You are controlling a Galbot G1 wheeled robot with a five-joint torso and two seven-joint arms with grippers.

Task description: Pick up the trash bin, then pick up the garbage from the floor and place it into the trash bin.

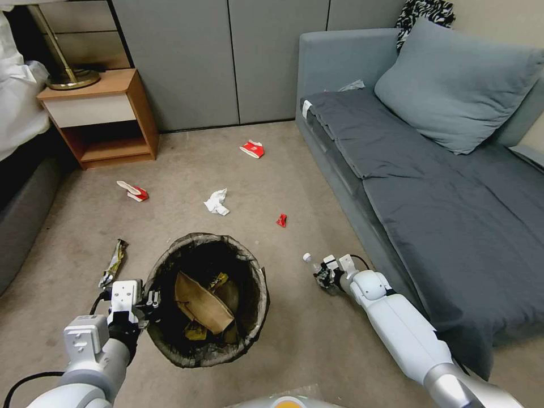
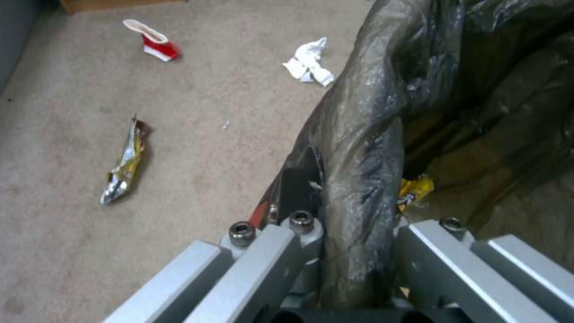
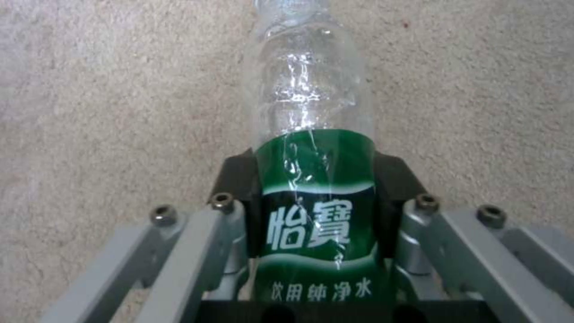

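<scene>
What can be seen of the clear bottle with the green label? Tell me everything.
The bottle is clear, thin crinkled plastic, apparently empty, with a green label bearing white characters around its middle and a white cap. It sits low over the beige carpet beside the grey sofa, to the right of the trash bin, neck pointing away from the arm. The right gripper is shut on it, dark pads pressing the label from both sides.

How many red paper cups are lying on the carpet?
2. One red cup lies far out, near the sofa; the other red cup lies in front of the nightstand. A small red scrap is too small to tell.
</scene>
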